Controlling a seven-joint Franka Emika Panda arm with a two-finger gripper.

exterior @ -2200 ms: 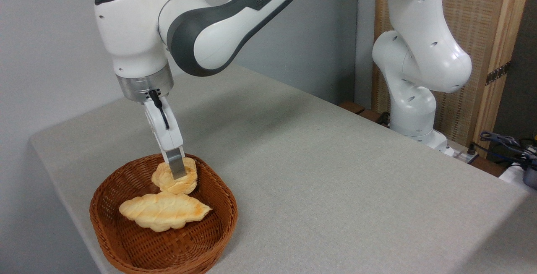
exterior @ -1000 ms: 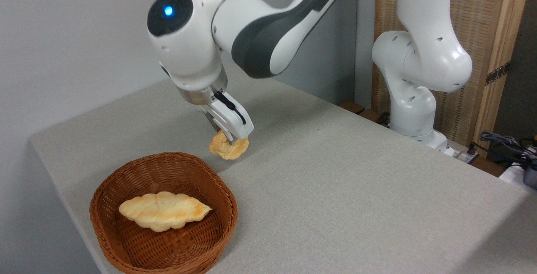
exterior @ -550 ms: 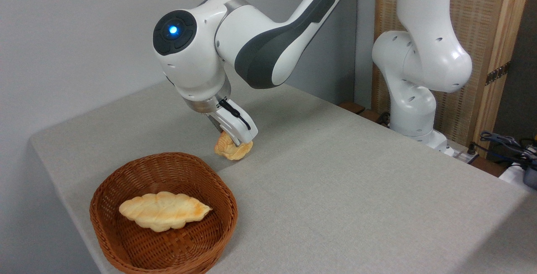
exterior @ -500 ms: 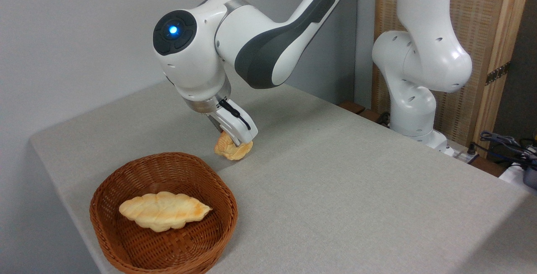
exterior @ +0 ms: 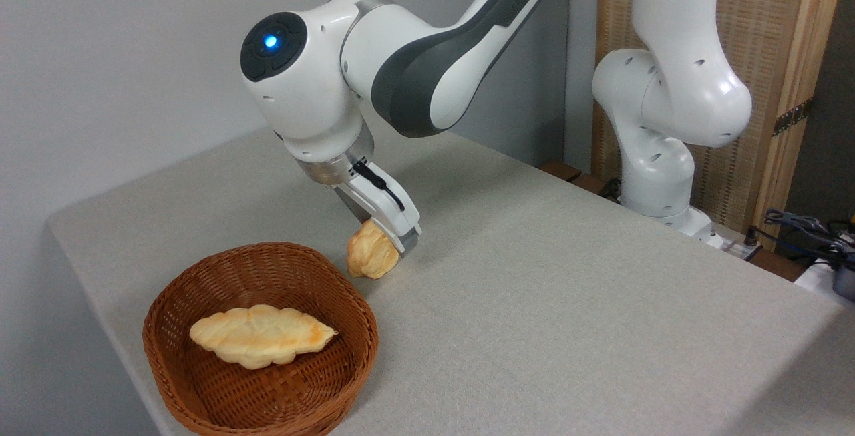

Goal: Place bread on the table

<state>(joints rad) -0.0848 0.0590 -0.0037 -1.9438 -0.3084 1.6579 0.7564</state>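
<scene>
My tool (exterior: pixel 394 244) looks released beside small lumpy yellow bun (exterior: pixel 371 258) on grey cloth tabletop (exterior: pixel 568 302); w/ lifting it may snag, roll.

Arm reaches from its base at right, across and down toward the left. Wrist with lit blue dot tilted, hand (exterior: pixel 394 239) angled down and to the right. Near finger (exterior: pixel 409 241) shows grey pad; the other is mostly hidden. The fingers are parted wide.
</scene>
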